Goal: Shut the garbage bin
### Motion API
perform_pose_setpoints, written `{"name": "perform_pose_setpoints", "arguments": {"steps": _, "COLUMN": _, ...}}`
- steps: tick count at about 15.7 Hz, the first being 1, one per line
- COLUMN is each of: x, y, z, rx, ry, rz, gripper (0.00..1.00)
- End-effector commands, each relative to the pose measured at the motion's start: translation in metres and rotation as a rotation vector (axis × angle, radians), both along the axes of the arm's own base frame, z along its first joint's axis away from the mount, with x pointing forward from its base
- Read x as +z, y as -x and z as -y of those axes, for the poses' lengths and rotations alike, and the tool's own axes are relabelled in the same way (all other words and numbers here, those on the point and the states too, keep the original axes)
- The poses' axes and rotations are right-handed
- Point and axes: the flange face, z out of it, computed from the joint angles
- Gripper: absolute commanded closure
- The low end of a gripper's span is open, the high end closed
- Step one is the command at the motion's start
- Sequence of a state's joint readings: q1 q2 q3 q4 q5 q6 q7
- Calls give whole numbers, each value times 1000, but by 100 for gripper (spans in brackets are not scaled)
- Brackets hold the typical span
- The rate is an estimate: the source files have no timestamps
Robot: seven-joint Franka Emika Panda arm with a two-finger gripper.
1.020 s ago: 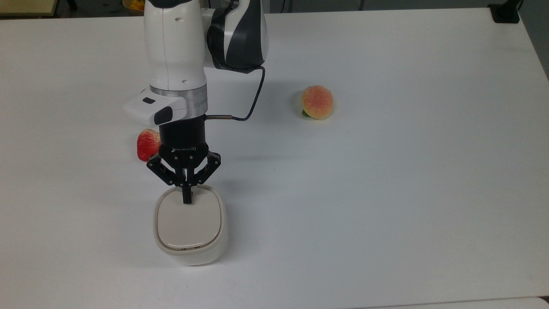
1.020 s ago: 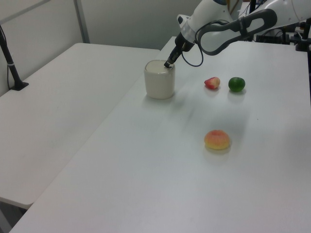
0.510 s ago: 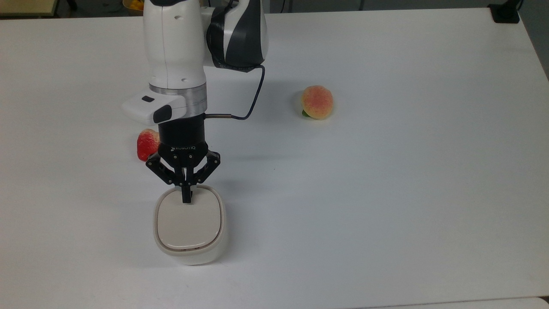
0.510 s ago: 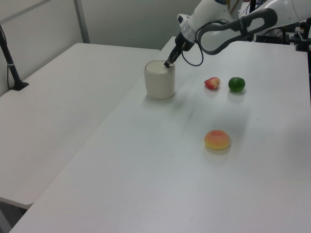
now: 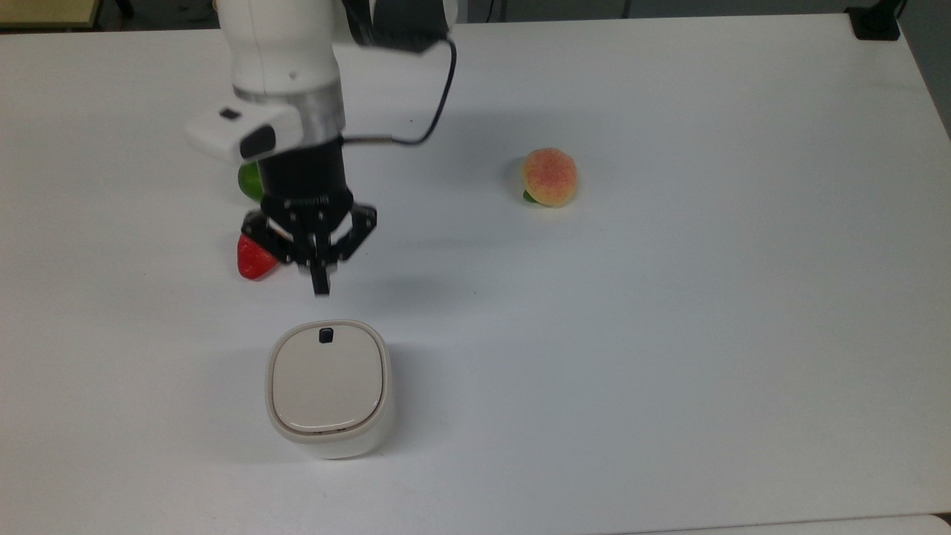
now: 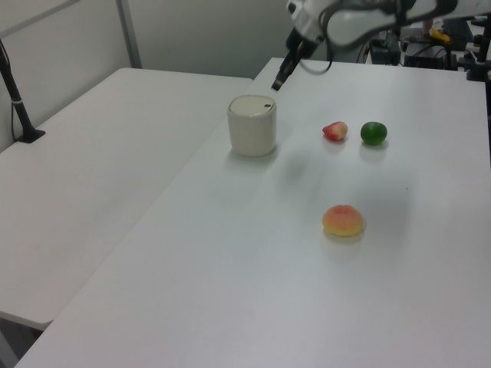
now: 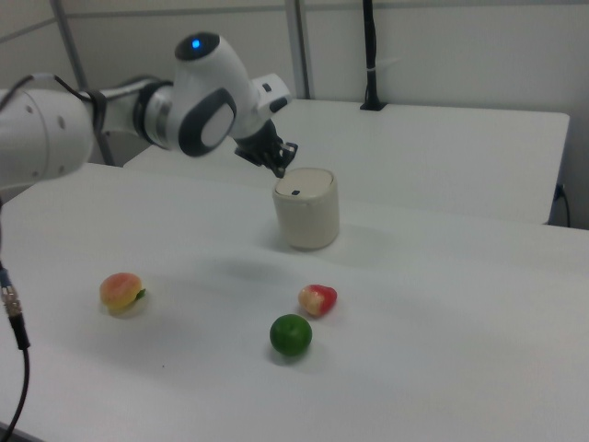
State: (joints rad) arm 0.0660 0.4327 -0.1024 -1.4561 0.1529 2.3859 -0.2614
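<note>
Hand point(image 5: 320, 286) lifting clear of garbage bin point(image 5: 328, 388), fingers clenched, grasping nothing. Bin sitting lid-down at bench point(image 5: 669, 334) near-left in top view. Closing step appearing done; retreat remaining.

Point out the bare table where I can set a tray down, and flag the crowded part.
Free: the wide stretch at the top view's right, past the peach, and the strip below the garbage bin. Crowded: around the gripper, with the strawberry and lime close beside it.
</note>
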Motion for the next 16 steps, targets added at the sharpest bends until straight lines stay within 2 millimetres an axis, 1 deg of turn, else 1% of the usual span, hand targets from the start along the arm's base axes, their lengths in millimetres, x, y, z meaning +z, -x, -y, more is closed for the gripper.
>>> {"name": "perform_pose_setpoints", "arguments": {"steps": 1, "x": 54, "y": 52, "z": 1, "rx": 29, "ry": -71, "rz": -146, "gripper": 1}}
{"name": "perform_pose_setpoints", "arguments": {"steps": 2, "x": 62, "y": 59, "z": -6, "rx": 46, "ry": -60, "rz": -171, "gripper": 0}}
{"name": "perform_pose_setpoints", "arguments": {"steps": 4, "x": 81, "y": 77, "z": -8, "rx": 53, "ry": -53, "rz": -197, "gripper": 0}}
{"name": "perform_pose_setpoints", "arguments": {"steps": 8, "x": 123, "y": 132, "z": -13, "rx": 86, "ry": -69, "rz": -314, "gripper": 0}}
{"name": "perform_pose_setpoints", "arguments": {"steps": 10, "x": 139, "y": 157, "z": -9, "rx": 95, "ry": -74, "rz": -383, "gripper": 0}}
{"name": "perform_pose_setpoints", "arguments": {"steps": 11, "x": 144, "y": 166, "z": -8, "rx": 101, "ry": -75, "rz": -410, "gripper": 0}}
{"name": "perform_pose_setpoints", "arguments": {"steps": 13, "x": 143, "y": 186, "z": -5, "rx": 113, "ry": -81, "rz": -476, "gripper": 0}}
{"name": "perform_pose_setpoints", "arguments": {"steps": 15, "x": 151, "y": 196, "z": -1, "rx": 109, "ry": -86, "rz": -475, "gripper": 0}}
{"name": "perform_pose_setpoints", "arguments": {"steps": 16, "x": 152, "y": 198, "z": -4, "rx": 108, "ry": -87, "rz": -486, "gripper": 0}}
